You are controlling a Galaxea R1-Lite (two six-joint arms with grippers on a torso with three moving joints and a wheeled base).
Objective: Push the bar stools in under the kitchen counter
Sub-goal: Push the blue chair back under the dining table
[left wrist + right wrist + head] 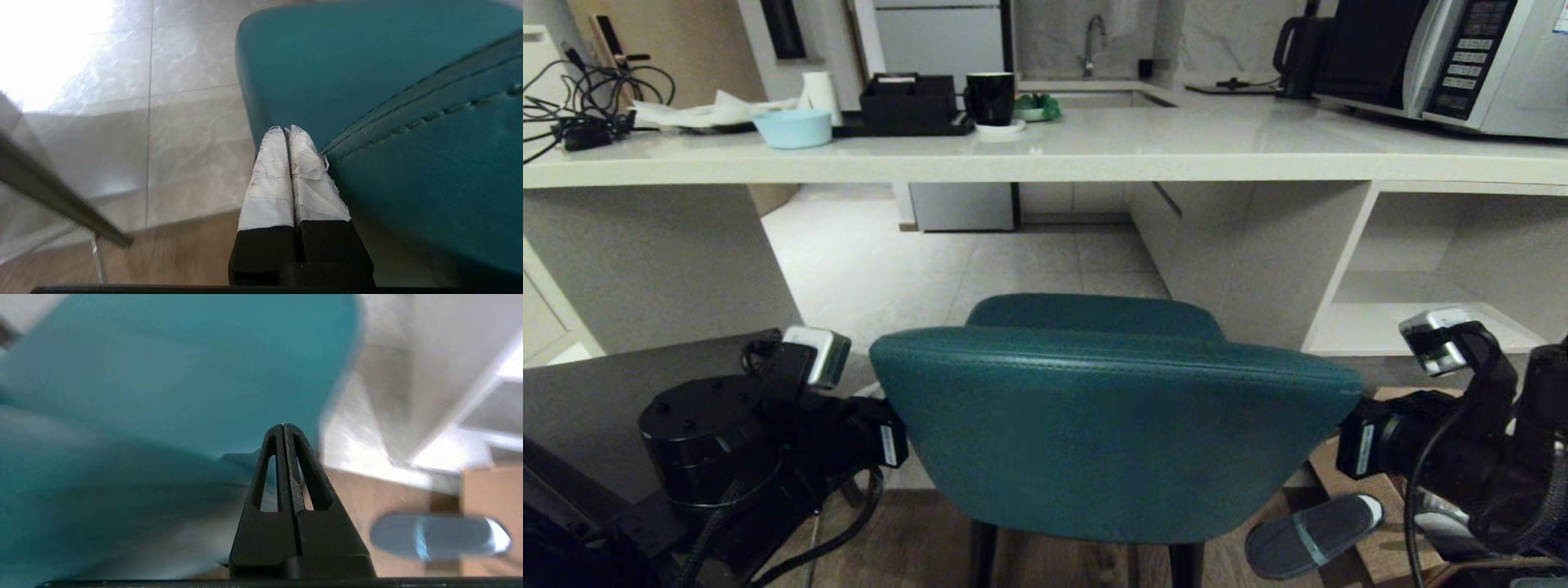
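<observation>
Spanning the far side, the kitchen table [1045, 155] stands beyond one teal bar stool [1111, 425], whose seat has not reached under the slab. One pincer sits at each end of its backrest: the left pincer [288, 130], fingers pressed together and holding nothing, touches the stitched edge; the right pincer [284, 426], likewise closed and empty, lies just beside the other edge. One grey slipper [1311, 535] rests on the floor.

Upper left: tangled cables [580, 106], light blue bowl [792, 128], black tray box [911, 104], black mug [990, 98]. Upper right: microwave [1462, 61]. Lower right: grey slipper [1311, 535].
</observation>
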